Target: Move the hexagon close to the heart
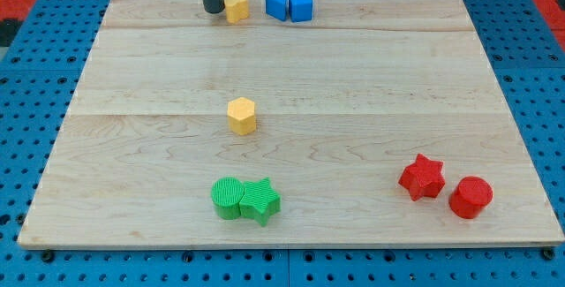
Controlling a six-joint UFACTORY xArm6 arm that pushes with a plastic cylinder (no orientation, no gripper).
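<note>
Yellow hexagon block (242,116) sits near the middle of the pale wooden board (371,93). Well above the hexagon, toward the view's top, our dark rod's tip (213,10) touches the yellow heart block (236,7) on its left, gripping nothing. Right of the heart stand two blue blocks (289,5).

Yellow hexagon (241,116), pale wooden board (353,84)

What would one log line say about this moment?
my tip: touching yellow heart's left | yellow hexagon: mid-board, far from heart | task: not done
</note>
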